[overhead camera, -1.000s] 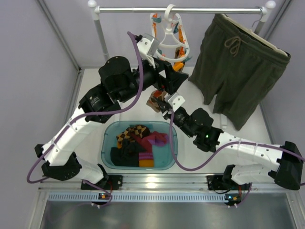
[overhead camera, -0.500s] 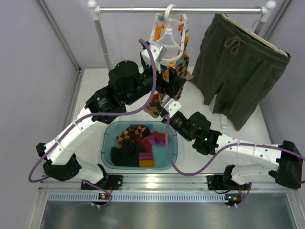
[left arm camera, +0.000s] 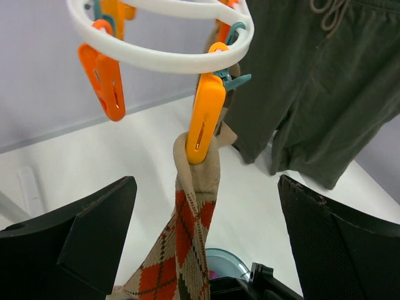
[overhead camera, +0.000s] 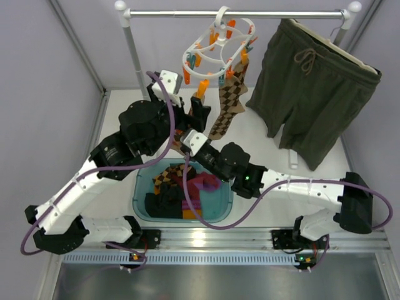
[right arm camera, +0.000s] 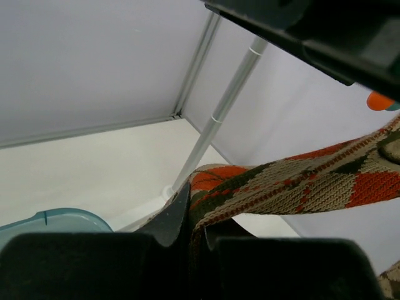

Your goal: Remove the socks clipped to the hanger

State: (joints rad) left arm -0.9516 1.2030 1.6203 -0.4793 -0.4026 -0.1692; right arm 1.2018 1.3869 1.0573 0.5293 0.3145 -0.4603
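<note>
The white hanger (overhead camera: 215,53) hangs by its hook on the rail and is tilted to the left. An orange peg (left arm camera: 206,119) on it clips the cuff of a tan and orange argyle sock (left arm camera: 187,237). My left gripper (left arm camera: 206,182) is open, with one jaw on each side of that sock just below the peg; it also shows in the top view (overhead camera: 199,109). My right gripper (right arm camera: 200,219) is shut on the lower end of the same sock (right arm camera: 300,181) and holds it taut; it also shows in the top view (overhead camera: 186,139). A brown diamond-patterned sock (overhead camera: 226,103) hangs from another peg.
A teal bin (overhead camera: 140,187) on the table below holds several loose socks (overhead camera: 178,187). Olive-green shorts (overhead camera: 312,87) hang at the right of the rail (overhead camera: 281,12). The rail's left pole (overhead camera: 134,53) stands behind my left arm. Empty orange and teal pegs dangle from the hanger.
The hanger has swung and tilted to the left. My right gripper has moved left and down with the sock's end. My left arm has drawn back to the left, below the hanger.
</note>
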